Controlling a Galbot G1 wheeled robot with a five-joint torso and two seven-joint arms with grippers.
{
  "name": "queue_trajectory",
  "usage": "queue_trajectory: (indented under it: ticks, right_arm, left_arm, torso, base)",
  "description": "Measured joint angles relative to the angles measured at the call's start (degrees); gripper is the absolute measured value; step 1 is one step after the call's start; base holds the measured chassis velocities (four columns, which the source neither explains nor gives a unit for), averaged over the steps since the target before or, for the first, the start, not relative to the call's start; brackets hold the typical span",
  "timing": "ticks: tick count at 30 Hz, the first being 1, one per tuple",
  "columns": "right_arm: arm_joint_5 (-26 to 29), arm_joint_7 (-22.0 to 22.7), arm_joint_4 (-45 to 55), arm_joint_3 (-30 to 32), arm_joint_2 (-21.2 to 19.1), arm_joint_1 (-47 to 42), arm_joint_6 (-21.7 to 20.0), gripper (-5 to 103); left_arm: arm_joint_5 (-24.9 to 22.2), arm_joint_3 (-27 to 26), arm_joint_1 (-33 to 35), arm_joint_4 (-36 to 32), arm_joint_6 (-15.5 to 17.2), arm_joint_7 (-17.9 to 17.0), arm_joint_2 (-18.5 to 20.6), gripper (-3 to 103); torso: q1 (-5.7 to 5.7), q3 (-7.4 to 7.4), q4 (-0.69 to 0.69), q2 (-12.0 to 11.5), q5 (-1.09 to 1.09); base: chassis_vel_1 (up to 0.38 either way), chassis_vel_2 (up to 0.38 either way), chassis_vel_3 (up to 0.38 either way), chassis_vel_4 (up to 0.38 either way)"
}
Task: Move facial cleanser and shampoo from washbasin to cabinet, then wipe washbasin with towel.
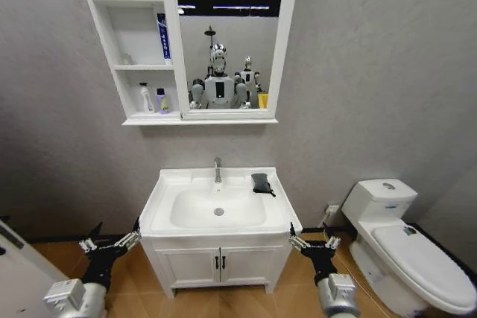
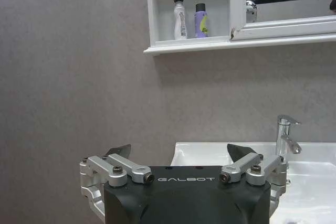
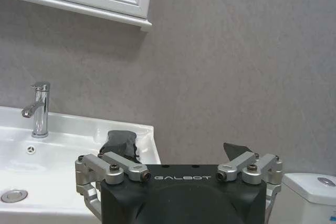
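The white washbasin (image 1: pixel 277 212) stands centred below me, with a chrome tap (image 1: pixel 218 170) and a round drain (image 1: pixel 219 211). A small dark towel (image 1: pixel 261 183) lies folded on its back right corner, right of the tap. On the cabinet (image 1: pixel 106 35) beside the mirror, a white bottle (image 1: pixel 146 98) and a purple bottle (image 1: pixel 161 100) stand on the lowest shelf, and a blue-and-white tube (image 1: pixel 163 37) stands on the middle one. Which is the facial cleanser or the shampoo I cannot tell. My left gripper (image 1: pixel 112 238) hangs open off the basin's front left corner. At the front right corner, my right gripper (image 1: pixel 314 241) is also open and empty.
A white toilet (image 1: pixel 406 247) stands close on the right of the vanity. The white two-door floor vanity (image 1: pixel 220 262) with black handles carries the basin. A grey wall runs behind everything, and a white panel edge (image 1: pixel 15 266) shows at the lower left.
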Motion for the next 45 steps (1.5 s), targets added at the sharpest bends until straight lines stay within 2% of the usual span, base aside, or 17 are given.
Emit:
queue_trajectory:
  ticks: [12, 13, 16, 18, 19, 20, 21, 22, 24, 25, 27, 28, 30, 32, 36, 40, 45]
  right_arm:
    - [0.4, 0.2, -0.4, 0.1, -1.0, 0.7, -0.4, 100]
    - [0.4, 0.2, -0.5, 0.1, -1.0, 0.8, -0.4, 100]
    - [0.5, 0.2, -0.6, -0.1, -1.1, 0.9, -0.4, 100]
    - [0.5, 0.2, -0.8, -0.2, -1.1, 1.0, -0.4, 100]
    - [0.5, 0.2, -0.8, -0.2, -1.1, 1.0, -0.4, 100]
    - [0.5, 0.1, -0.8, -0.2, -1.2, 1.0, -0.4, 100]
    - [0.5, 0.0, -0.9, -0.3, -1.3, 0.9, -0.3, 100]
    - [0.4, -0.4, -1.0, -0.3, -1.4, 0.8, 0.4, 100]
    - [0.3, -0.8, -1.1, -0.3, -1.5, 0.8, 1.0, 100]
    - [0.1, -1.3, -1.1, -0.3, -1.5, 0.6, 1.3, 100]
    - [0.1, -1.6, -1.1, -0.3, -1.6, 0.5, 1.4, 100]
    - [0.1, -1.8, -1.1, -0.3, -1.6, 0.6, 1.4, 100]
    - [0.1, -1.9, -1.2, -0.3, -1.5, 0.6, 1.4, 100]
    - [0.1, -2.0, -1.2, -0.4, -1.4, 0.9, 1.5, 100]
    - [0.3, -2.4, -1.3, -0.6, -1.4, 1.0, 1.5, 100]
    - [-0.1, -2.5, -0.9, -0.8, -1.2, 1.4, 0.2, 100]
    - [-0.5, -2.4, -0.7, -0.9, -1.1, 1.4, -0.4, 100]
  left_arm:
    - [0.0, 0.0, 0.0, 0.0, 0.0, 0.0, 0.0, 100]
    - [0.0, 0.0, 0.0, 0.0, 0.0, 0.0, 0.0, 100]
    - [0.0, 0.0, 0.0, 0.0, 0.0, 0.0, 0.0, 100]
    - [0.0, 0.0, 0.0, 0.0, 0.0, 0.0, 0.0, 100]
    - [0.0, 0.0, 0.0, 0.0, 0.0, 0.0, 0.0, 100]
    - [0.0, 0.0, 0.0, 0.0, 0.0, 0.0, 0.0, 100]
    - [0.0, 0.0, 0.0, 0.0, 0.0, 0.0, 0.0, 100]
    - [0.0, 0.0, 0.0, 0.0, 0.0, 0.0, 0.0, 100]
    - [0.0, 0.0, 0.0, 0.0, 0.0, 0.0, 0.0, 100]
    - [0.0, 0.0, 0.0, 0.0, 0.0, 0.0, 0.0, 100]
    - [0.0, 0.0, 0.0, 0.0, 0.0, 0.0, 0.0, 100]
    - [0.0, 0.0, 0.0, 0.0, 0.0, 0.0, 0.0, 100]
    - [0.0, 0.0, 0.0, 0.0, 0.0, 0.0, 0.0, 100]
    - [0.0, 0.0, 0.0, 0.0, 0.0, 0.0, 0.0, 100]
    - [0.0, 0.0, 0.0, 0.0, 0.0, 0.0, 0.0, 100]
    - [0.0, 0.0, 0.0, 0.0, 0.0, 0.0, 0.0, 100]
    - [0.0, 0.0, 0.0, 0.0, 0.0, 0.0, 0.0, 100]
  torso:
    - [0.0, 0.0, 0.01, 0.0, -0.06]
    - [0.01, 0.01, 0.0, 0.0, 0.04]
    - [-0.01, -0.01, 0.01, 0.0, -0.1]
    - [0.0, 0.01, 0.0, 0.0, 0.06]
    - [0.0, 0.01, 0.0, 0.0, 0.06]
    - [-0.01, -0.01, 0.01, 0.0, -0.07]
    - [0.0, 0.0, 0.01, 0.0, -0.1]
    - [0.03, 0.02, 0.01, 0.0, 0.01]
    - [0.0, 0.0, 0.01, 0.0, 0.03]
    - [-0.02, -0.01, 0.01, 0.0, -0.09]
    - [-0.02, -0.01, 0.01, 0.0, -0.09]
    - [-0.02, 0.0, 0.0, 0.0, 0.03]
    - [-0.04, -0.01, 0.01, 0.0, -0.01]
    - [-0.03, -0.02, 0.01, 0.0, -0.08]
    - [0.01, 0.02, -0.02, 0.0, 0.02]
    - [0.09, 0.03, 0.03, 0.0, -0.01]
    - [0.07, 0.02, 0.01, 0.0, -0.03]
  base:
    - [0.279, -0.354, -0.292, 0.357]
    - [0.371, -0.382, -0.391, 0.382]
    - [0.327, -0.401, -0.363, 0.402]
    - [0.354, -0.381, -0.358, 0.363]
    - [0.364, -0.355, -0.358, 0.353]
    - [0.364, -0.38, -0.343, 0.353]
    - [0.343, -0.38, -0.326, 0.38]
    - [0.341, -0.376, -0.326, 0.334]
    - [0.315, -0.363, -0.315, 0.334]
    - [0.289, -0.299, -0.294, 0.328]
    - [0.292, -0.299, -0.294, 0.304]
    - [0.209, -0.232, -0.264, 0.28]
    - [0.209, -0.232, -0.182, 0.192]
    - [0.084, -0.003, -0.137, 0.102]
    - [-0.039, 0.026, -0.033, -0.004]
    - [-0.081, 0.035, 0.078, -0.027]
    - [-0.021, 0.032, 0.022, -0.013]
